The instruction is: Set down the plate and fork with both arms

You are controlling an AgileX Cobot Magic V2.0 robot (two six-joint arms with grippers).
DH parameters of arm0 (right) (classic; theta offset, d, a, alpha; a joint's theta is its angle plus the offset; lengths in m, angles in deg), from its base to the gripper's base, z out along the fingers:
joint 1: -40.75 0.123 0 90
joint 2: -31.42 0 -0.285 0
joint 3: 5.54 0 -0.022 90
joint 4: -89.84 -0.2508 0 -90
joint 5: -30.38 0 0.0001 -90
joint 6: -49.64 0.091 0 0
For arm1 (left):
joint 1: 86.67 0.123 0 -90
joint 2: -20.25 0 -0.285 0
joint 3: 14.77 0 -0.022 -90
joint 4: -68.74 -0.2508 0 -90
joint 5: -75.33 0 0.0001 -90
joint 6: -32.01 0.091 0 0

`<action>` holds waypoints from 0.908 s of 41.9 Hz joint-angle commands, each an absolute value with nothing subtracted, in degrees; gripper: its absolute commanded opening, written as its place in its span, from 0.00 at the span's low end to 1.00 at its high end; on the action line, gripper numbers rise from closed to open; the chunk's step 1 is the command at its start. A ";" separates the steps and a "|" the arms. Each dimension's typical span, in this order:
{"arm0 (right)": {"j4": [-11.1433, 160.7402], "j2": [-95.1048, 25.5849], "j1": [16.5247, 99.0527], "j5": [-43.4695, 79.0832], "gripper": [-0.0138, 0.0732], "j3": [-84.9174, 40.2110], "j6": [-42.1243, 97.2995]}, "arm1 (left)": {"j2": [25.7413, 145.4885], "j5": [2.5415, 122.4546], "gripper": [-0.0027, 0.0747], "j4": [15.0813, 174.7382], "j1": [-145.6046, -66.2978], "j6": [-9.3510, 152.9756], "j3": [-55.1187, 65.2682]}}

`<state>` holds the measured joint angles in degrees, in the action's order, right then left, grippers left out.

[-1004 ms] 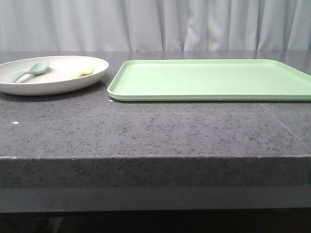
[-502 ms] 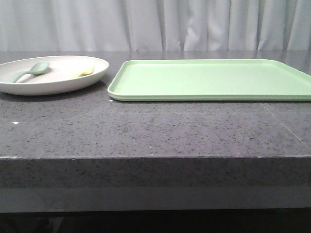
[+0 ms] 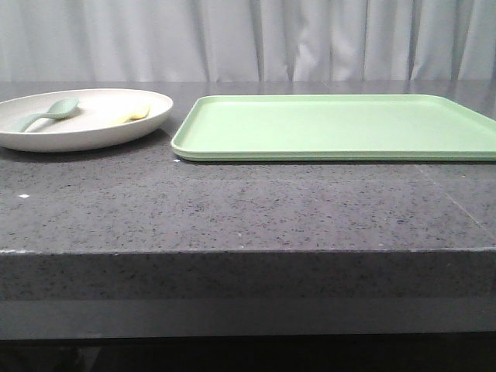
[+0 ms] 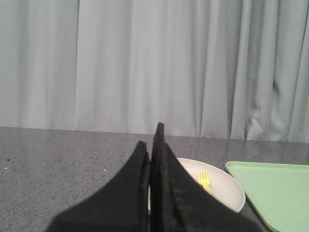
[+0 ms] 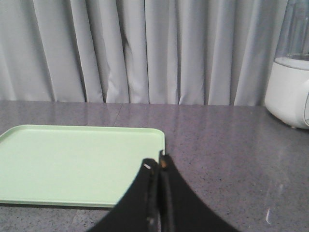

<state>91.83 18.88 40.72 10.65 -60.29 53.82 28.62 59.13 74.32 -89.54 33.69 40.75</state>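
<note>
The cream plate point(image 3: 108, 133) sits on the dark table at the far left. The yellow fork point(image 3: 133, 115) lies in it on its right side, beside a pale grey-green spoon point(image 3: 45, 113). In the left wrist view the plate point(image 4: 227, 186) and fork point(image 4: 204, 181) show just beyond my left gripper point(image 4: 150, 141), which is shut and empty. My right gripper point(image 5: 157, 163) is shut and empty, near the light-green tray's right corner point(image 5: 149, 135). Neither gripper shows in the front view.
The flat light-green tray point(image 3: 341, 128) lies right of the plate, a small gap between them. A white appliance point(image 5: 291, 92) stands on the table far to the right. Grey curtains hang behind the table. The table's front edge point(image 3: 248, 252) runs across the front view.
</note>
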 commanded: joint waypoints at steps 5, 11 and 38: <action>92.72 8.85 40.40 6.37 0.05 -50.96 53.28 | 37.19 51.99 0.01 74.84 -89.47 33.21 29.40; 92.72 2.99 40.40 6.71 0.05 -49.04 53.28 | 43.83 50.02 0.01 74.84 -89.47 33.21 25.96; 92.72 -1.90 40.40 7.35 0.05 -49.14 53.28 | 51.85 50.80 0.01 74.84 -89.47 33.21 25.96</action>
<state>91.84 -1.16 40.72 2.71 -51.05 53.68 50.98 46.38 74.32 -89.54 33.69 27.95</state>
